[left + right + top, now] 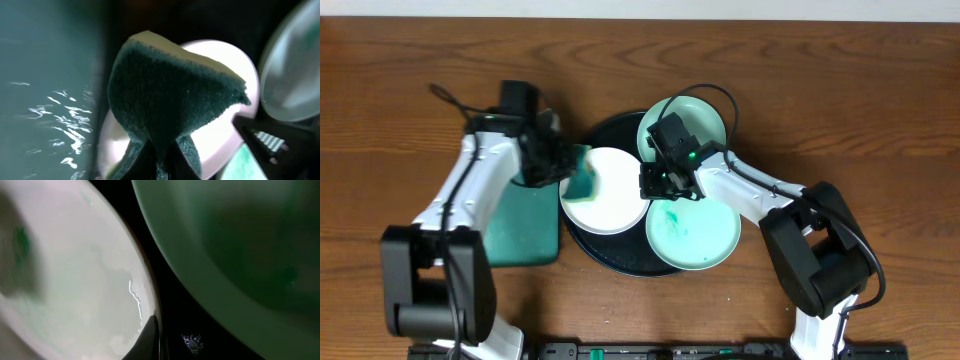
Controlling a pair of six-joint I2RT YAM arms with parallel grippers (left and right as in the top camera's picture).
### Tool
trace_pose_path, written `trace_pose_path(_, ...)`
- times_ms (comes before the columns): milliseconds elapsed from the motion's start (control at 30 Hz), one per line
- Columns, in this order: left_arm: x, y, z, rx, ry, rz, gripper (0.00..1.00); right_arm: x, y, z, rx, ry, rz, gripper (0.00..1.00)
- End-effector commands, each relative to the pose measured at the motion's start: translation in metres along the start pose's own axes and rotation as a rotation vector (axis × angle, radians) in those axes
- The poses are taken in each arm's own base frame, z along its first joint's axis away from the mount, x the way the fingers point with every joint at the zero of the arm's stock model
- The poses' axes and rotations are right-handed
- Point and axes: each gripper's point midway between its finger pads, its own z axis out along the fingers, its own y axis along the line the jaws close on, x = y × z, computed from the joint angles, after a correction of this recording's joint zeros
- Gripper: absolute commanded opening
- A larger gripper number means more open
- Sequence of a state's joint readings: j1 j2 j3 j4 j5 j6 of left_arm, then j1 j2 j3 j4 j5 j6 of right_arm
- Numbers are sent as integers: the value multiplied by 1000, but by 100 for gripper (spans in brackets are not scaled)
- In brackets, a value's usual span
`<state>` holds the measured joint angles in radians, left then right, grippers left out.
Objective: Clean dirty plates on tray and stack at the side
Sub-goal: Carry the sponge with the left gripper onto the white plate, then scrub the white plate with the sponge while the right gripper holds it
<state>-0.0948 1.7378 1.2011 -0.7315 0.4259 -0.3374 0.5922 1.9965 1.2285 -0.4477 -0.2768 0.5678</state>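
Black and glossy, the round tray (612, 130) lies at the middle of the wooden bench (840, 90) and carries all 3 plates.

- **White plate (615, 195):** on the tray's left half.
- **Upper mint plate (698, 115):** at the tray's far right, reaching out past its rim.
- **Lower mint plate (705, 240):** at the tray's near right, marked with small teal smears, its rim just beside the white plate.
- **Left jaws:** clamped narrow on a teal sponge (170, 95), which sits over the white plate's left edge. In the left wrist view the sponge shows a dark scouring face, with a pale layer along its upper edge.
- **Right jaws:** closed together in the gap between the 3 plates, their tip at the white plate's right rim. Whether that rim is pinched cannot be told.
- **Right wrist view:** the white plate fills the left and a mint plate the right, with a strip of black tray between them.
- **Teal rectangular tray (525, 230):** on the bench just left of the black tray, partly under the left arm.
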Motion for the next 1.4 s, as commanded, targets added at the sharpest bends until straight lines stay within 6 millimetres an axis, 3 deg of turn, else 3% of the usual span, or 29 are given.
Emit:
trace_pose_path(0, 9, -26, 14, 32, 32, 38, 7, 27, -7, 19, 26, 93, -25, 1)
trace_pose_path(67, 12, -25, 27, -25, 34, 50, 7, 28, -8, 19, 28, 96, -23, 1)
trace_pose_path(267, 15, 11, 52, -292, 10, 26, 7, 33, -11, 19, 40, 115, -18, 1)
trace_pose_path(400, 25, 20, 61, -328, 67, 24, 7, 35, -12, 18, 45, 123, -19, 1)
trace_pose_path(633, 59, -29, 76, -79, 227, 172, 7, 36, -13, 18, 48, 127, -16, 1)
trace_pose_path(1100, 86, -83, 71, 208, 345, 211, 7, 38, -14, 18, 53, 134, -13, 1)
trace_pose_path(1233, 74, -77, 75, 170, 295, 206, 7, 38, -14, 18, 54, 138, -12, 1)
trace_pose_path(1367, 42, -48, 79, 24, 170, 147, 7, 41, -16, 17, 61, 146, -9, 1)
